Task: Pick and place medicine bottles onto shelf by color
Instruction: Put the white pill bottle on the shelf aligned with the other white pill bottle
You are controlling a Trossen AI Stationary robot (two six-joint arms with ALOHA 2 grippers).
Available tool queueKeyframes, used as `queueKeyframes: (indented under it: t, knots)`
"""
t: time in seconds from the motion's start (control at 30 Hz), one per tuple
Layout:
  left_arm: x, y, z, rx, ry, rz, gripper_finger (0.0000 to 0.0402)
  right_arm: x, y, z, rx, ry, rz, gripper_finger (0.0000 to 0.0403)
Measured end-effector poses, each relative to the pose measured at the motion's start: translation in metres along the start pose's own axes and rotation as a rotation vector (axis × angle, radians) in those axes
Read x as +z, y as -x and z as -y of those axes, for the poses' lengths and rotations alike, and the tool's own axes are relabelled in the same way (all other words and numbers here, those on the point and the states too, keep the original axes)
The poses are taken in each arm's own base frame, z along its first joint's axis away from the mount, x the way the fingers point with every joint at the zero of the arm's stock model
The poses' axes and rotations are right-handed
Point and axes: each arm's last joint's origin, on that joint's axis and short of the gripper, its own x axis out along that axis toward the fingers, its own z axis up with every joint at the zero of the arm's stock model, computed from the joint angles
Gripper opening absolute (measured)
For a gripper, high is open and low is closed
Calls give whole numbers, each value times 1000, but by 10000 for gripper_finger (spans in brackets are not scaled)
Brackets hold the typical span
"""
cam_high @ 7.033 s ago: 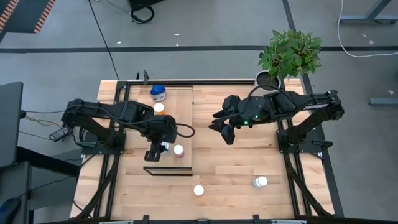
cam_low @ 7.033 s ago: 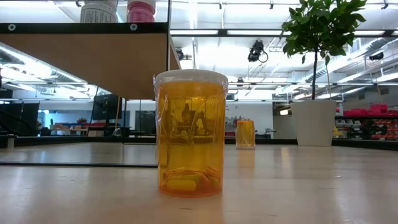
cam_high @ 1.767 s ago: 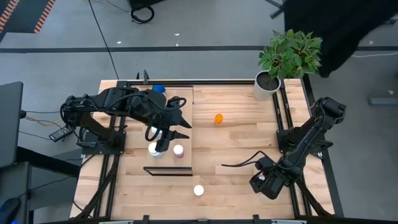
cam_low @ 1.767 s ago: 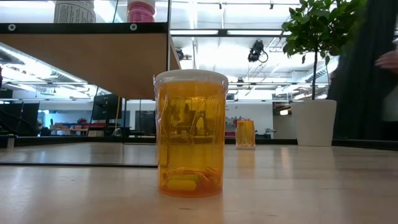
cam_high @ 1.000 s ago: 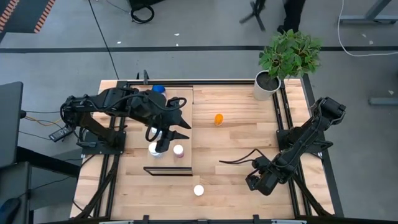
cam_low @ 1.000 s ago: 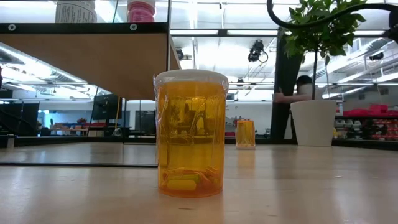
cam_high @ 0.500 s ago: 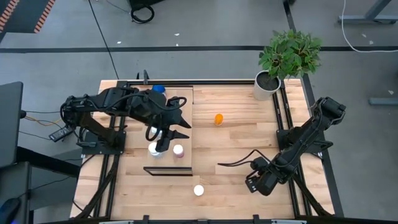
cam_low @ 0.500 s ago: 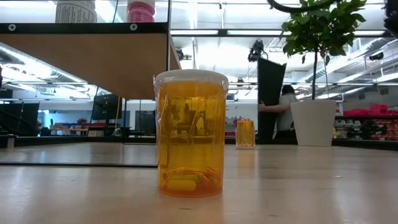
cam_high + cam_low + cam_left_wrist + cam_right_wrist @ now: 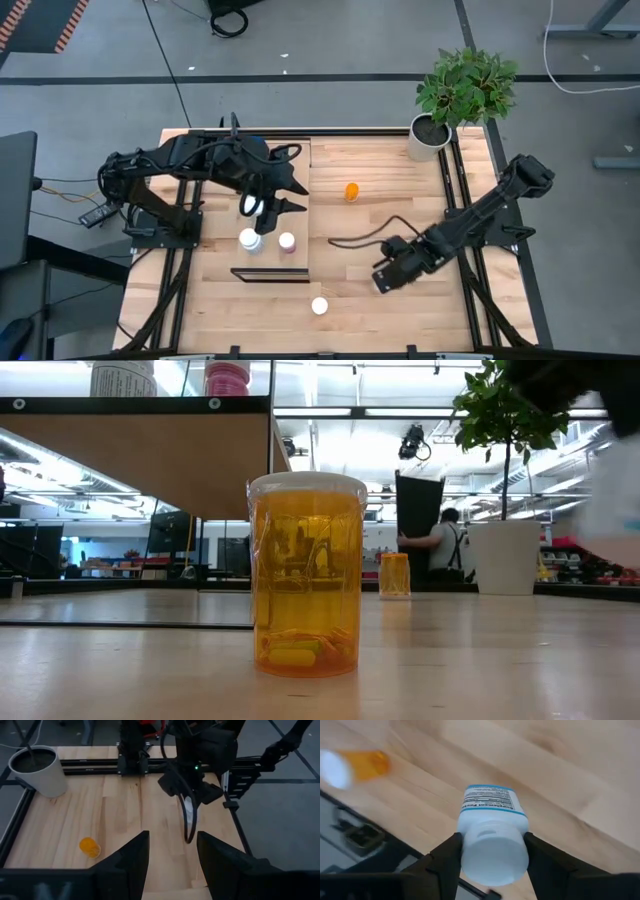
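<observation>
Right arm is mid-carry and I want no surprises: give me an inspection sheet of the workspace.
Surface: slatted wooden table, no spills seen.
Job's things: shelf holds a white-capped bottle and a pink bottle; orange bottle mid-table; second orange bottle near the front edge.
Clutter: potted plant at the far right corner.
Hands: right hand shut on a white bottle, over the table; left hand open, empty, over the shelf.
Cables: right arm's cable loops over the table.
Surroundings: person far behind the table.
</observation>
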Motion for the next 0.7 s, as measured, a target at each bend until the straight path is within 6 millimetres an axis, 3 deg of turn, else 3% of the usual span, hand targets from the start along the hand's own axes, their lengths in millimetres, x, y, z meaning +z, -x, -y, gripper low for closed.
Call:
queueKeyframes:
  t: [0.2, 0.37, 0.53, 0.7]
  knots:
    - [0, 0, 0, 0, -47, -1, 172, 34, 29, -24, 83, 34, 45, 198]
    - [0, 0, -2, 5, -46, -1, 172, 63, 74, -38, 82, 70, 137, 198]
    - [0, 0, -3, 10, -68, 0, 173, 85, 123, -43, 59, 95, 316, 198]
    - [1, -6, -5, 69, -90, -2, 200, 105, 150, -44, 85, 81, 415, 198]
